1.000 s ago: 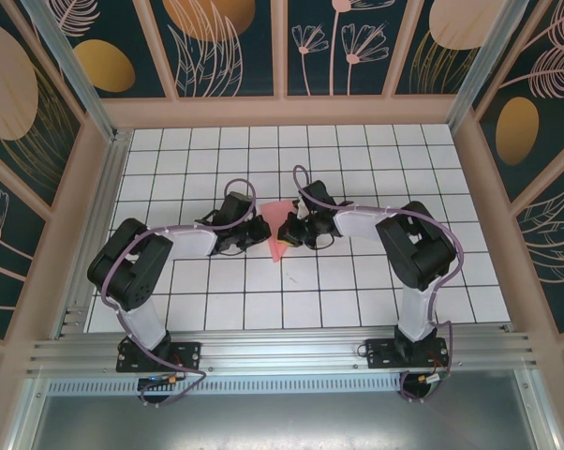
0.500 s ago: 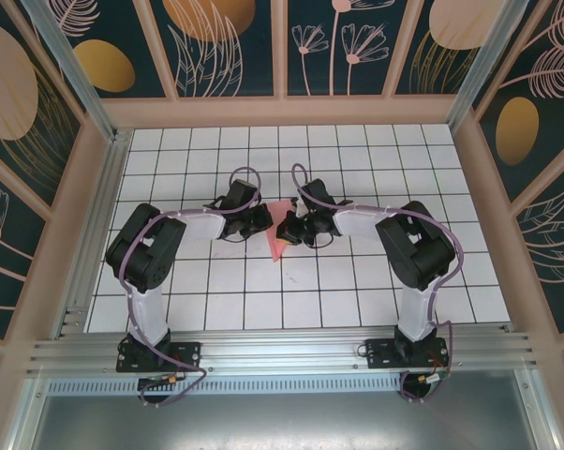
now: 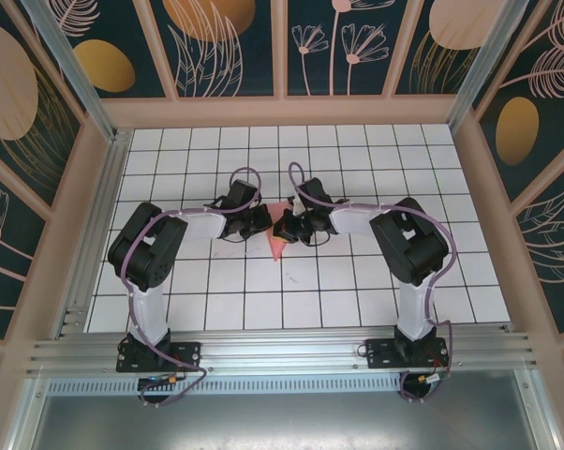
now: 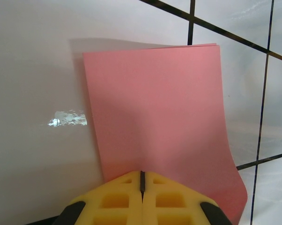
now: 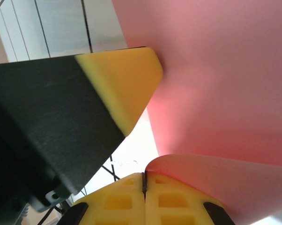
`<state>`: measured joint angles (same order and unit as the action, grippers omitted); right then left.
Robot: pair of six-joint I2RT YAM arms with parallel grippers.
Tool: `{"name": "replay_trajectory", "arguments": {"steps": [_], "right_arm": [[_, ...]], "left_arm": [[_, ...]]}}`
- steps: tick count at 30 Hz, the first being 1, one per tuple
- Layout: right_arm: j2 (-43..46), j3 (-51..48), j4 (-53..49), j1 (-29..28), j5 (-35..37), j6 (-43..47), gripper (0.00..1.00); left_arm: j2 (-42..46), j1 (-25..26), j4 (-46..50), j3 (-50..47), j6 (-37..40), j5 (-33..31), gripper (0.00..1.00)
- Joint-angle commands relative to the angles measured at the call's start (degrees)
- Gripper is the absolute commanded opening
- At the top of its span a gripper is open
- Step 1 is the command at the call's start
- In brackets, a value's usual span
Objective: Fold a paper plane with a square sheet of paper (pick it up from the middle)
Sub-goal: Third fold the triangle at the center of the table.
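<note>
Where the arms meet: middle of the gridded tabletop [image 3: 357, 281]; both wrists turn inward with their tips close together, which I judge to be a two-handed creasing step.
Left end effector [image 4: 142, 180]: yellow pads [image 4: 117, 197] closed flat together, no gap at the seam. The tips sit at the near edge of the pink sheet. The paper faces the wrist camera rather than running edge-on into the seam, so this is probably a press-down to pin the layers. Cannot tell whether any paper is nipped.
Sheet of paper [image 4: 159, 108]: already partly folded, lying between the two end effectors. From above, a pink point [image 3: 277, 248] sticks out toward the arm bases. Its far edge casts a shadow on the tile, so that flap sits slightly raised.
Right end effector [image 5: 144, 180]: also fully closed. A curled fold of the sheet rises just beside its seam, and the left finger [image 5: 127, 79] leans against the pink face opposite. Hold or mere contact: cannot tell.
Progress: early. There are folds, but no dart shape yet.
Risk: thin paper may slip or crease off-line.
</note>
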<state>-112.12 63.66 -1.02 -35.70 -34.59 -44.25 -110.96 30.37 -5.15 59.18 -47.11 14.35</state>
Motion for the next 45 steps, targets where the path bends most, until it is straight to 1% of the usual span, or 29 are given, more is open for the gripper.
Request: {"name": "replay_trajectory", "arguments": {"steps": [1, 10, 25, 33, 37, 42, 45], "right_arm": [[-1.45, 1.99, 1.27, -0.77, -1.09, -0.97, 0.01], [-2.63, 2.46, 2.06, -0.92, -0.79, -1.83, 0.02], [-4.23, 3.23, 1.72, -0.81, 2.01, -3.22, 0.02], [-3.66, 2.37, 2.43, -0.68, 4.56, -5.08, 0.02], [-3.57, 1.65, 3.85, -0.76, 4.44, -6.40, 0.02], [-3.91, 1.92, 3.77, -0.73, 4.28, -5.87, 0.02], [-3.99, 2.77, 1.86, -0.77, 4.35, -3.19, 0.02]], "left_arm": [[-1.35, 0.02, 1.63, -0.12, 0.30, 0.11, 0.04], [-1.44, 0.04, 1.39, -0.07, 0.35, 0.52, 0.04], [-1.67, 0.04, 0.85, -0.20, 0.25, 1.25, 0.04], [-1.61, 0.00, 1.18, -0.60, -1.04, 0.53, 0.01], [-1.42, 0.04, 0.68, -0.91, -1.59, 1.08, 0.00], [-1.61, 0.04, 0.60, -0.82, -1.30, 1.38, 0.00], [-1.62, 0.00, 0.85, -0.63, -0.84, 1.43, 0.00]]}}
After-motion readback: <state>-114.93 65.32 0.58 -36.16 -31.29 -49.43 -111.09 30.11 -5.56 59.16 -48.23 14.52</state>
